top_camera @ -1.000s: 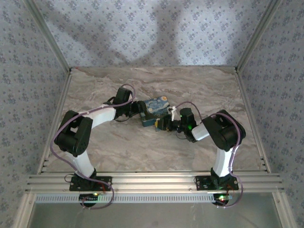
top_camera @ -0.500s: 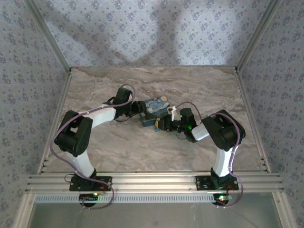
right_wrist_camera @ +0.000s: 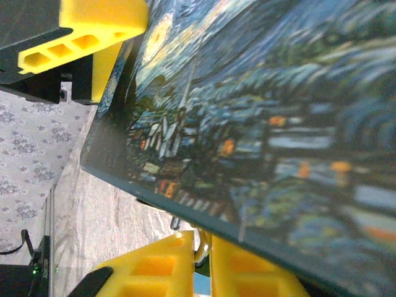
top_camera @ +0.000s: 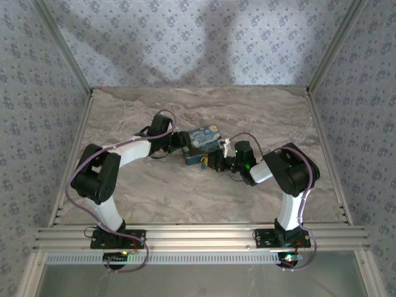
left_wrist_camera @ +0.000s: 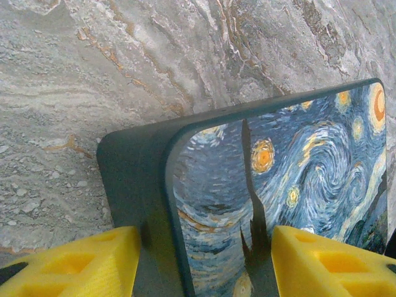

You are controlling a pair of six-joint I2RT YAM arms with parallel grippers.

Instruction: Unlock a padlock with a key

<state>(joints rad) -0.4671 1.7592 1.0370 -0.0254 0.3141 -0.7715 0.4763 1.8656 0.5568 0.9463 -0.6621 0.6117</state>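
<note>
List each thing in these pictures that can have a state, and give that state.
painted box, lying flat on the table, no opening seen
left claw, straddling the painted box's end; grip unclear
right claw, shut on a thin metal sliver, likely the key

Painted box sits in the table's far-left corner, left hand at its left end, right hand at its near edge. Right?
No: top external view shows the painted box in the middle of the table, not the far-left corner. Correct: left hand at its left end, right hand at its near edge.
</note>
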